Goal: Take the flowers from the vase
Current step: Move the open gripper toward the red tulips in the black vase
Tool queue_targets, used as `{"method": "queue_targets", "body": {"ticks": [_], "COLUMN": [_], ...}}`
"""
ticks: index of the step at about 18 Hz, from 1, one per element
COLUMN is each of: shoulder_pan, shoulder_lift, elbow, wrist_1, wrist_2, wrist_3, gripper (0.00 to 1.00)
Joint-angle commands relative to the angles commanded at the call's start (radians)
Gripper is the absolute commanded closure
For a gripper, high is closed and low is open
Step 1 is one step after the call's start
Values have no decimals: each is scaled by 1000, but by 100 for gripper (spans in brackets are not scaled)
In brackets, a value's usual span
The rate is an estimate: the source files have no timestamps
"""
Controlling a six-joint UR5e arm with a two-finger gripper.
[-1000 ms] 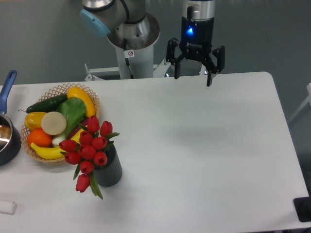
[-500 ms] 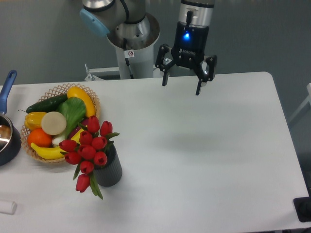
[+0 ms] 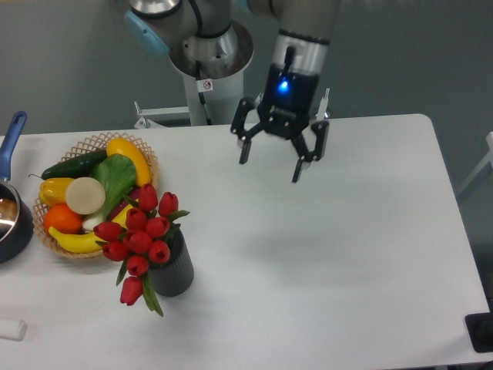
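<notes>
A bunch of red tulip flowers (image 3: 140,237) with green leaves stands in a small dark grey ribbed vase (image 3: 173,271) on the left front part of the white table. One bud droops down past the vase's left side. My gripper (image 3: 270,169) hangs open above the table's back middle, well to the right of and behind the flowers, with nothing between its fingers.
A wicker basket (image 3: 146,155) of fruit and vegetables sits just behind the vase on the left. A dark saucepan (image 3: 11,223) with a blue handle is at the left edge. A small white object (image 3: 11,329) lies at the front left corner.
The gripper has moved left and lower, toward the front of the table, staying open. The flowers and vase have not moved.
</notes>
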Motion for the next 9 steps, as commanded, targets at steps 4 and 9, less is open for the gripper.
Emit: {"method": "queue_targets", "body": {"ticks": [4,9], "shoulder_pan": [-6,-29], "shoulder_lift": [14,20], "elbow": [-43,-89], "wrist_1": [3,3], "wrist_2": [-60,-127], "wrist_3": [44,156], "gripper": [0,0]}}
